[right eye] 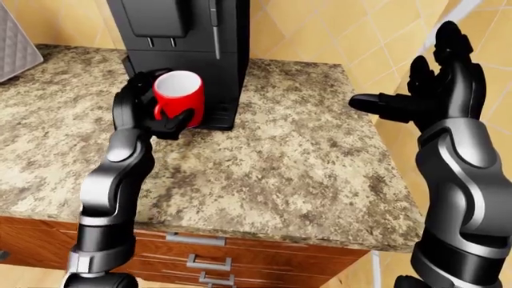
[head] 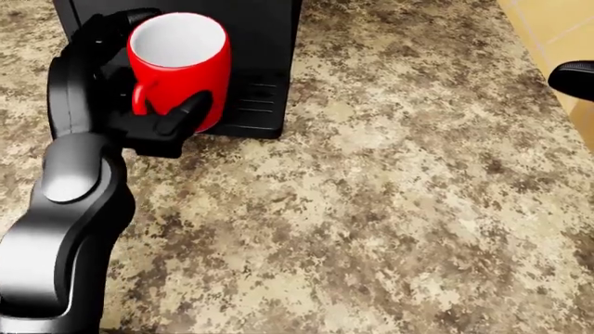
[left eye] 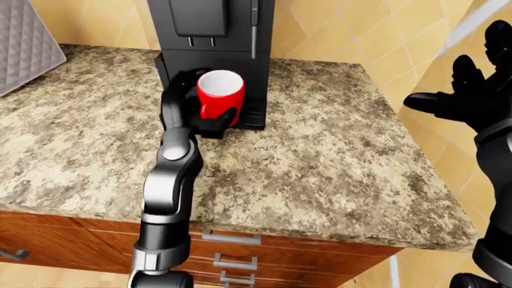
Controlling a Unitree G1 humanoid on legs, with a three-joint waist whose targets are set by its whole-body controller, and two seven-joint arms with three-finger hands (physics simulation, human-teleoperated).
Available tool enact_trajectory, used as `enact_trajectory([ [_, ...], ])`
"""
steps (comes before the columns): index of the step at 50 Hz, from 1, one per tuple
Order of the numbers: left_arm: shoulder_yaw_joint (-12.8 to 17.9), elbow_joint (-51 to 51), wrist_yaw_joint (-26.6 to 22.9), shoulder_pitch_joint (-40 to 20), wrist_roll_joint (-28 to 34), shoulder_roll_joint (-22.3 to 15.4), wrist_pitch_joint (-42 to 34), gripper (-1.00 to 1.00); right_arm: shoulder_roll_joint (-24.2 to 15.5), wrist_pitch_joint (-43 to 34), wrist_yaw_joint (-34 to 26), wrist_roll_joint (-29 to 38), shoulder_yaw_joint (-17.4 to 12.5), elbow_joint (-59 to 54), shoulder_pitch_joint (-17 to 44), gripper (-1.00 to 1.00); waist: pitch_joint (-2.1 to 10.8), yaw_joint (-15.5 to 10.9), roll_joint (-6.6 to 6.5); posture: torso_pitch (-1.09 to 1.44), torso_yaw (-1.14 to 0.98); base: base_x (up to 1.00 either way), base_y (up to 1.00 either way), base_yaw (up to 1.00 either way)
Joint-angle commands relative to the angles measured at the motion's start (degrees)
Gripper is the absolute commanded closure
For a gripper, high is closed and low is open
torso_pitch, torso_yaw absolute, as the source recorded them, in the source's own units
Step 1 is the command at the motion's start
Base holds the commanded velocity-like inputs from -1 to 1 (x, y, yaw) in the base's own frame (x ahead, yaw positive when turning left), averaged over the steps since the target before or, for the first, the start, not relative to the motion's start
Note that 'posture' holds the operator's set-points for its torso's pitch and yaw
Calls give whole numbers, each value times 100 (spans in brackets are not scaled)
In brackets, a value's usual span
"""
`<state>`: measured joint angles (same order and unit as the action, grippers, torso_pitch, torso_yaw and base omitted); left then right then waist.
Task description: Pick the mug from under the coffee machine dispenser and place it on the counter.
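Note:
A red mug (head: 181, 66) with a white inside stands upright under the dispenser of the black coffee machine (left eye: 212, 36). My left hand (head: 139, 104) is shut on the mug, with fingers round its left side and thumb below its handle. It also shows in the left-eye view (left eye: 220, 95). I cannot tell whether the mug rests on the machine's base or is lifted. My right hand (right eye: 428, 90) is open and empty, raised off the counter's right edge.
The speckled granite counter (left eye: 336, 156) spreads to the right of and below the machine. A grey quilted appliance (left eye: 24, 42) stands at the top left. Wooden drawers (left eye: 232, 246) with metal handles sit under the counter. Tan tiled wall lies behind.

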<state>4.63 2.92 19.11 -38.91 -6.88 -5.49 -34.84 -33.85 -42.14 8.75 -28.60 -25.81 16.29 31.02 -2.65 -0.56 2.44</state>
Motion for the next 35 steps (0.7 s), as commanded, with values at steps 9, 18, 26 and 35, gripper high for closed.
enact_trajectory([
  [9,138,1476,-425,225,-357,-123,-725,100,-139,142,25,-26,-83,158,184,-100,160,2,-8,0,0,0,0,0],
  [18,329,2344,-957,642,-857,-335,-1452,100,-149,121,27,-31,-86,192,176,-100,149,-3,-29,0,0,0,0,0],
  [26,442,2958,-1135,781,-1100,-422,-1799,100,-157,133,12,-22,-91,182,173,-100,141,-5,-36,0,0,0,0,0],
  [35,529,3468,-1273,1050,-1315,-494,-1933,100,-139,181,-19,16,-81,157,157,-100,139,-6,-53,0,0,0,0,0],
])
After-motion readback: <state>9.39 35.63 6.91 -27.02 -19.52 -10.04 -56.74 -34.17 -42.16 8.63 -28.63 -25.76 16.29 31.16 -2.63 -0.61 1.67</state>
